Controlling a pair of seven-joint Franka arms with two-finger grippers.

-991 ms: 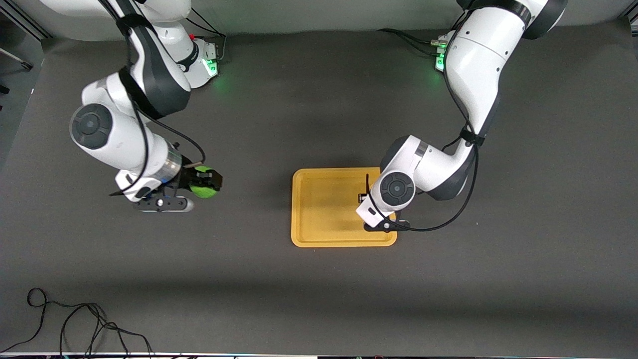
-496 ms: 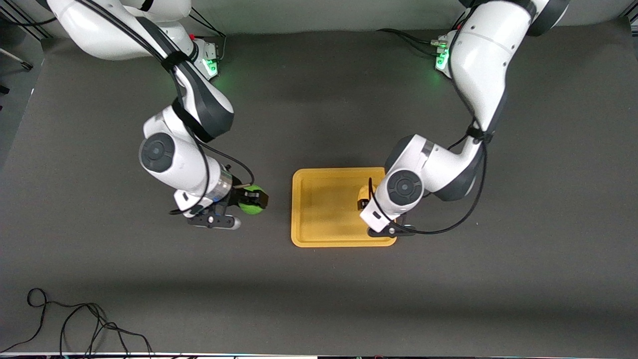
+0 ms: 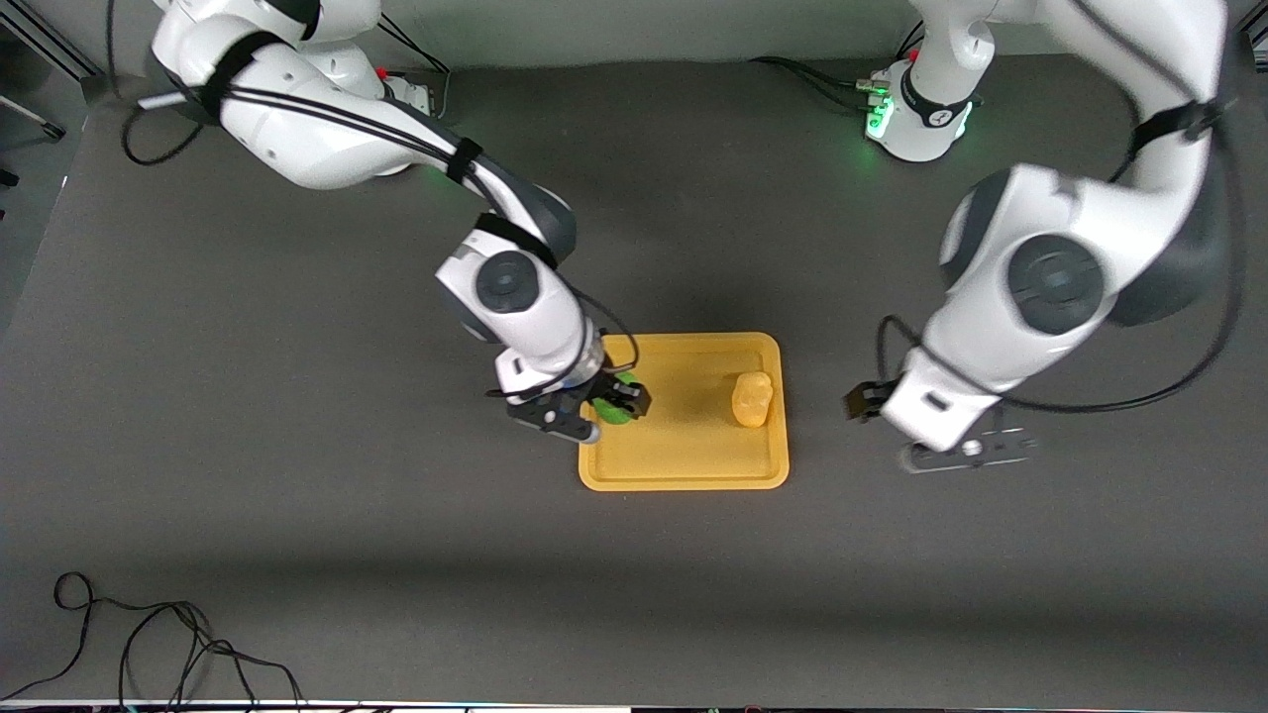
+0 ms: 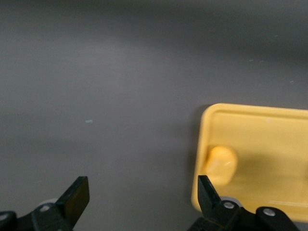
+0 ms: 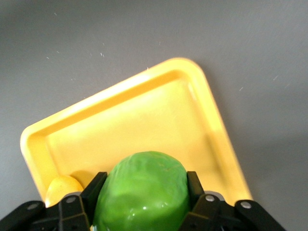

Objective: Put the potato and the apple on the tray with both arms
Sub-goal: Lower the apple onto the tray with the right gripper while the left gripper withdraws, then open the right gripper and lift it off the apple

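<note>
The yellow-orange tray lies mid-table. The potato rests on it near the edge toward the left arm's end. My right gripper is shut on the green apple and holds it over the tray's edge toward the right arm's end. In the right wrist view the apple fills the jaws of the right gripper above the tray, with the potato beside it. My left gripper is open and empty over bare table beside the tray. The left wrist view shows the left gripper, tray and potato.
A black cable lies looped on the table at the corner nearest the front camera, toward the right arm's end. The left arm's base with a green light stands at the table's back edge.
My right arm carried the apple from the right arm's end to over the tray's edge. My left gripper let go of the potato on the tray and pulled off it toward the left arm's end.
</note>
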